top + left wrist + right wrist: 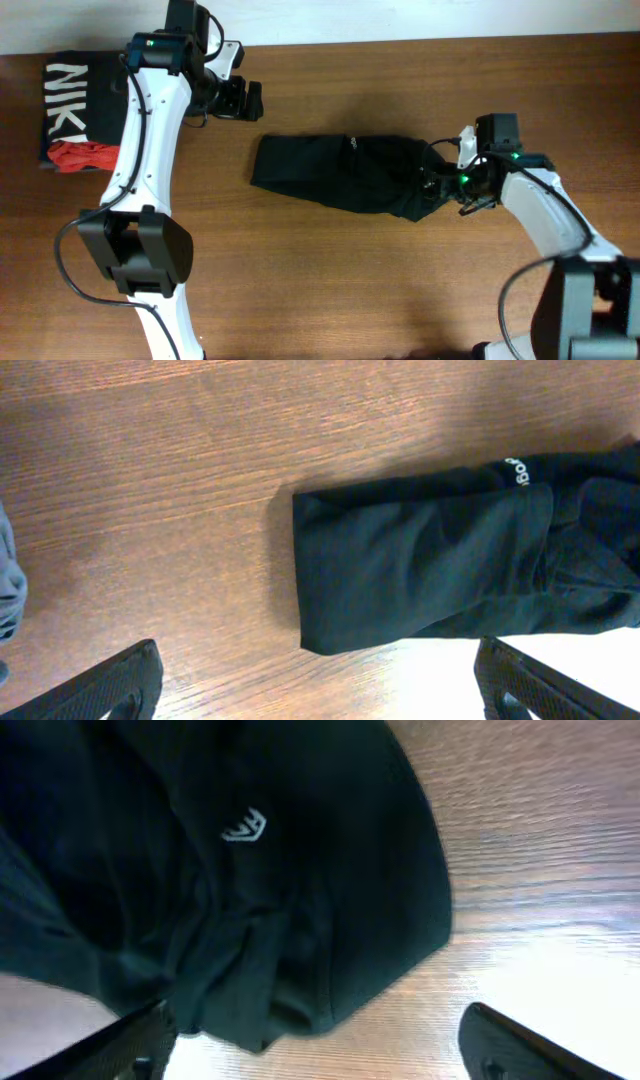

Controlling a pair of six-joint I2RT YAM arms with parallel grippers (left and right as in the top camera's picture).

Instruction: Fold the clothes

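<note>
Overhead: the garment [340,172] lies as a long strip at the centre of the worktop [330,290]. The left gripper [243,105] is near the far edge, apart from the strip's left end. The right gripper [435,187] is over its right end.

Left wrist: jaws spread, empty, with the garment ahead of them.

Right wrist: jaws spread, with the bunched hem reaching between them.

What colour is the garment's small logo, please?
The logo is white; the right wrist view shows it best.
</note>
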